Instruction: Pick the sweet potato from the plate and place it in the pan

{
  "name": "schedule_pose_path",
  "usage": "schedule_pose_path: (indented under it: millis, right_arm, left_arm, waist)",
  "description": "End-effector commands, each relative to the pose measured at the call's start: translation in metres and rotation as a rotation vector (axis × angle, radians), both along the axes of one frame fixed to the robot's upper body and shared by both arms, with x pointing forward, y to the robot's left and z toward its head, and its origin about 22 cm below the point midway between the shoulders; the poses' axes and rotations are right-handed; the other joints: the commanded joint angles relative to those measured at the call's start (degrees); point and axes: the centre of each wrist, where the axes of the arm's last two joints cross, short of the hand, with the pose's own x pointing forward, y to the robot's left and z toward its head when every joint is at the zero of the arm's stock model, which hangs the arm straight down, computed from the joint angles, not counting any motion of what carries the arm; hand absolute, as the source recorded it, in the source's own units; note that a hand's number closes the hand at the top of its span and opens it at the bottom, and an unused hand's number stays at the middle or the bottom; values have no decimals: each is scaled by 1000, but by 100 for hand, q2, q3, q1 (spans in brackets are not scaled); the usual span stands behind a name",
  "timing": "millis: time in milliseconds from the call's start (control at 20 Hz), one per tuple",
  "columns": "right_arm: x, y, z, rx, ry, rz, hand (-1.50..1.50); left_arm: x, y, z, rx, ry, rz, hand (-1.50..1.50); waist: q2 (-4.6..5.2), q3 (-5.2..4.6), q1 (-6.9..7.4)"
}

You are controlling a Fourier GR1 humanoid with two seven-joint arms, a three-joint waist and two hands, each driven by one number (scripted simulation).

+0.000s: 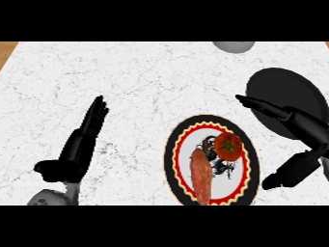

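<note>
The right hand's [302,140] fingers [263,106] are straight and spread from the thumb, holding nothing, just right of the plate [175,149] and overlapping the dark pan [284,87]. The sweet potato [201,176] lies on the plate beside a tomato [229,146]. Well left of the plate, the left hand [78,149] rests over the bench [124,77], fingers straight and pressed together.

I can read no word, number, label or brand anywhere in front of me. The nearest thing to a sign is the plate [175,144] just left of my right hand [306,128]: it has a black edge, a ring of red and cream scallops, and a dark curly drawing in its white middle, but none of it forms letters. The pan [288,87] beyond my right hand is plain black, with no marking I can make out.
</note>
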Motion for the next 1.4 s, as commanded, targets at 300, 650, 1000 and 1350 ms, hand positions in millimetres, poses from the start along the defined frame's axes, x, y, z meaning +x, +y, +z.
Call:
schedule_pose_path:
  millis: [300,650,1000,1350]
  right_arm:
    - [-1,79,2,-450,14,240,-150]
    - [-13,129,-21,-609,13,269,-150]
    - [-10,115,-21,-613,43,244,-150]
    - [-22,110,-55,-591,68,198,-150]
  left_arm:
    - [-5,-7,-2,-3,-1,5,0]
    - [-2,-1,0,15,-13,0,0]
    - [-1,-1,4,12,3,6,0]
    - [-12,11,0,-12,4,5,0]
  waist:
    - [5,0,44]
    - [0,2,-13]
    - [0,4,-33]
    - [0,5,-30]
